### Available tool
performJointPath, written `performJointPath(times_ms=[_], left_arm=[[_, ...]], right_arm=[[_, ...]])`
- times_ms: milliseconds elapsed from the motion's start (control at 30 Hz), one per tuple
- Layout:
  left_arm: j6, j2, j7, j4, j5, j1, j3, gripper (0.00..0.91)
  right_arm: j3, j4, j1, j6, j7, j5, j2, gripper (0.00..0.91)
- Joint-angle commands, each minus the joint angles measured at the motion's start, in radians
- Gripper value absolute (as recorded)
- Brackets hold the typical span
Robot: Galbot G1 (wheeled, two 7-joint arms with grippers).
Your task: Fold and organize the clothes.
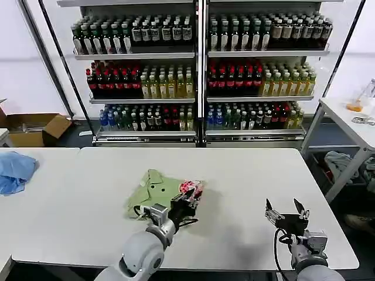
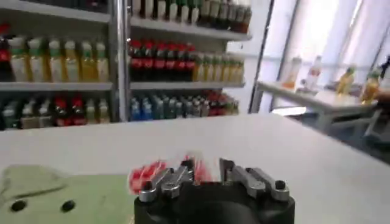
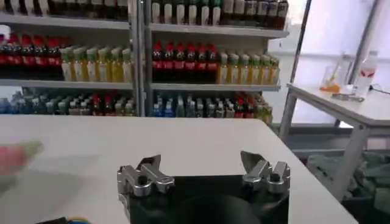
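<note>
Since the light green polo shirt [image 1: 161,192] lies bunched on the white table [image 1: 246,175] right under and just ahead of the left gripper [image 1: 186,202], that arm is the nearer one. Its fingers [image 2: 183,176] sit narrowly parted over the red-and-white print, pinching nothing clearly. The right gripper [image 1: 286,211] hovers well apart, spread wide and empty. No containers stand on this table.

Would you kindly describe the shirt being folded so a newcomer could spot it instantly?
On the large white table before the drink shelves, look just left of the centre. There lies a crumpled light green polo shirt, at the left hand. Its red-and-white print distinguishes it from the plain light blue cloth far left.
</note>
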Motion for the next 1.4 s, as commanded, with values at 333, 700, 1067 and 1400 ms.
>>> performJointPath(times_ms=[333,700,1067,1400], left_arm=[[-0.209,0.144,-0.042,-0.2,-0.125,0.234,-0.392,0.907],[-0.244,0.14,-0.045,-0.228,-0.117,0.384,-0.535,0.907],[-0.24,0.128,-0.047,-0.223,-0.113,0.379,-0.53,0.907],[-0.236,0.122,-0.045,-0.206,-0.113,0.354,-0.505,0.907]], right_arm=[[-0.502,-0.245,0.383,-0.014,0.164,0.321,0.186,0.907],[-0.589,-0.493,0.604,-0.057,0.236,0.483,0.298,0.907],[-0.58,-0.549,0.651,-0.07,0.292,0.507,0.305,0.0],[-0.535,-0.562,0.681,-0.053,0.166,0.252,0.164,0.0]])
